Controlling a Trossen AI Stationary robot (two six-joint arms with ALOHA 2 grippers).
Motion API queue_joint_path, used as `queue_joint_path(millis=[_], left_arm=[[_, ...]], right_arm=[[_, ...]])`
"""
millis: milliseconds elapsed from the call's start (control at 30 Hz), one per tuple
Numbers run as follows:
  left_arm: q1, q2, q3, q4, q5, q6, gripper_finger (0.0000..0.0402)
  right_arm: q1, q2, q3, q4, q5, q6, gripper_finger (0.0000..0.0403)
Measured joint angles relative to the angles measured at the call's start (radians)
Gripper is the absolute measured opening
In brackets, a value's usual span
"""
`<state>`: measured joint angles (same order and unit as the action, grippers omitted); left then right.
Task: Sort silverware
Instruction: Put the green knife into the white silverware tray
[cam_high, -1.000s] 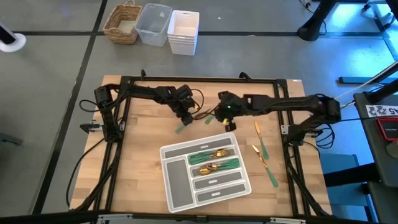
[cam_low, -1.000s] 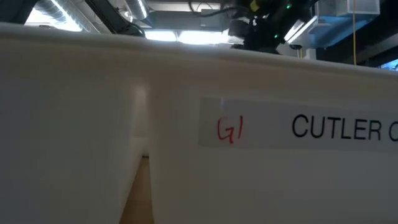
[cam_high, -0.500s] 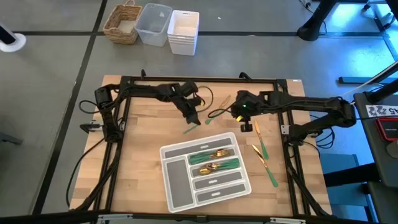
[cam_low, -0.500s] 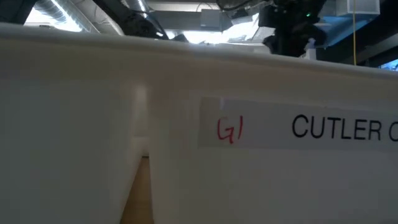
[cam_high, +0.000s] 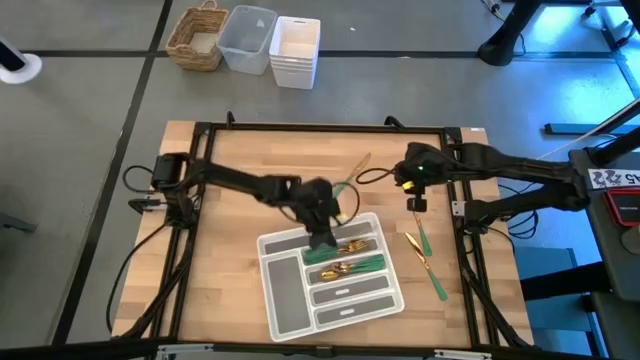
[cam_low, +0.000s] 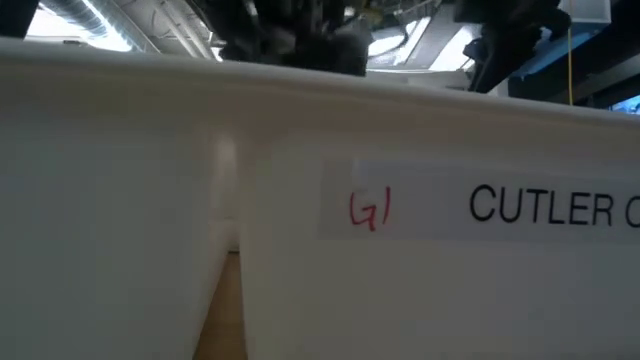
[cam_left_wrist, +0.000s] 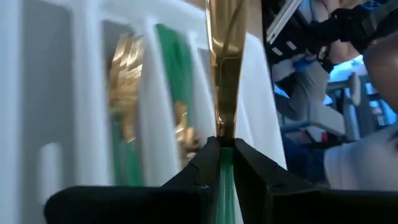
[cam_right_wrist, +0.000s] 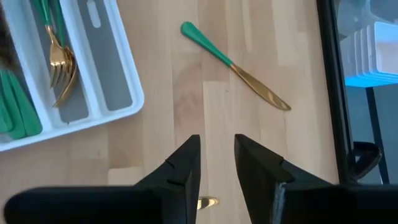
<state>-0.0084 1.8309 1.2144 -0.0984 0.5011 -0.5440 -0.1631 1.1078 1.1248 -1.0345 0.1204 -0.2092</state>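
My left gripper (cam_high: 322, 238) hangs over the far part of the grey tray (cam_high: 285, 288), shut on one piece of silverware (cam_left_wrist: 225, 74) with a green handle and a slim gold metal part. Its kind does not show. Gold forks with green handles (cam_high: 348, 258) lie in one of the tray's compartments, and gold spoons with green handles in another. My right gripper (cam_high: 413, 200) stands open above the table, right of the tray, with nothing between its fingers. Below it lie a knife (cam_high: 418, 225) and another piece (cam_high: 430, 270). One more piece (cam_high: 352, 172) lies on the table beyond the tray. My left gripper pinches the piece between its two fingers on the green handle, right where it meets the gold part (cam_left_wrist: 225, 154). The fingers (cam_left_wrist: 205, 163) slant down and lie along the piece. Its gold part sticks out ahead of them, lifted clear above the tray.
In the right wrist view a green-handled knife (cam_right_wrist: 236, 65) lies on bare wood beside the tray's corner (cam_right_wrist: 127, 102). The tray's white wall (cam_low: 300, 250), labelled "CUTLER", fills the low view. A basket (cam_high: 197, 38) and white bins (cam_high: 295, 50) stand on the floor beyond the table.
My left gripper has swung from the table's far middle toward the near edge and the right, carrying the piece, and now hangs over the tray. My right gripper has drawn back toward the table's right edge and risen, staying open.
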Motion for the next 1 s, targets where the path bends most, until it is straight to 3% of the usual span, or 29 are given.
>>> queue_joint_path(millis=[300,433,867,1000], left_arm=[[-0.204,0.0,0.0,0.137,-0.346,-0.109,0.0029],[-0.262,0.015,0.0,0.184,-0.444,-0.136,0.0029],[-0.314,0.145,-0.001,0.244,-0.462,-0.213,0.0029],[-0.32,0.151,-0.001,0.225,-0.46,-0.164,0.0029]], right_arm=[[0.0,-0.032,0.0,-0.015,0.0,0.002,0.0099],[-0.001,-0.033,0.0,-0.014,0.0,0.003,0.0099],[-0.001,-0.032,0.0,-0.014,-0.001,0.034,0.0099],[-0.001,-0.032,0.0,-0.014,-0.002,0.033,0.0099]])
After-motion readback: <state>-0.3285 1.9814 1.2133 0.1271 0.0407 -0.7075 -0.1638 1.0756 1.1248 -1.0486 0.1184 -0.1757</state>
